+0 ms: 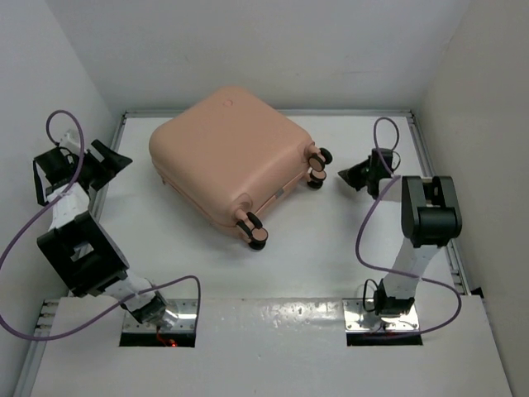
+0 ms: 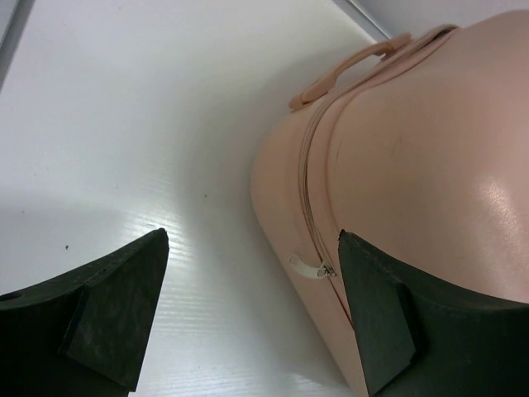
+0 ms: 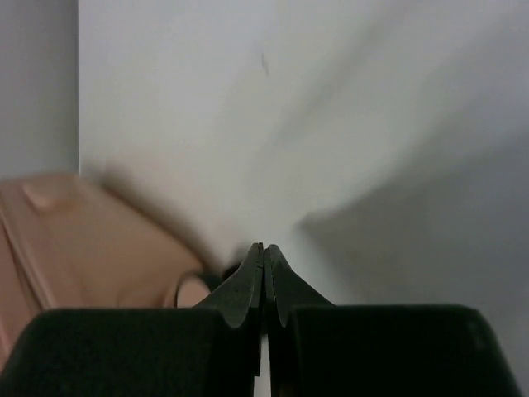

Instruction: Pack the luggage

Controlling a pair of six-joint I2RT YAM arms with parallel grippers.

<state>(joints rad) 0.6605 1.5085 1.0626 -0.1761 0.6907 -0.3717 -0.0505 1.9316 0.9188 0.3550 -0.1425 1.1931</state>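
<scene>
The peach-pink hard-shell luggage (image 1: 227, 153) lies flat and closed on the white table, its wheels (image 1: 250, 228) toward the near right. My left gripper (image 1: 116, 161) is open and empty at the suitcase's left side. In the left wrist view the luggage (image 2: 421, 174) fills the right, with its zipper seam, a white zipper pull (image 2: 312, 267) between my fingers, and a peach handle (image 2: 347, 70) farther off. My right gripper (image 1: 345, 174) is shut and empty, just right of the wheels. The right wrist view shows the luggage (image 3: 83, 248) and one wheel (image 3: 194, 289) low left.
White walls enclose the table on three sides. A raised metal rim (image 1: 430, 157) runs along the table's edges. Purple cables loop from both arms (image 1: 368, 240). The arm bases (image 1: 384, 314) sit at the near edge.
</scene>
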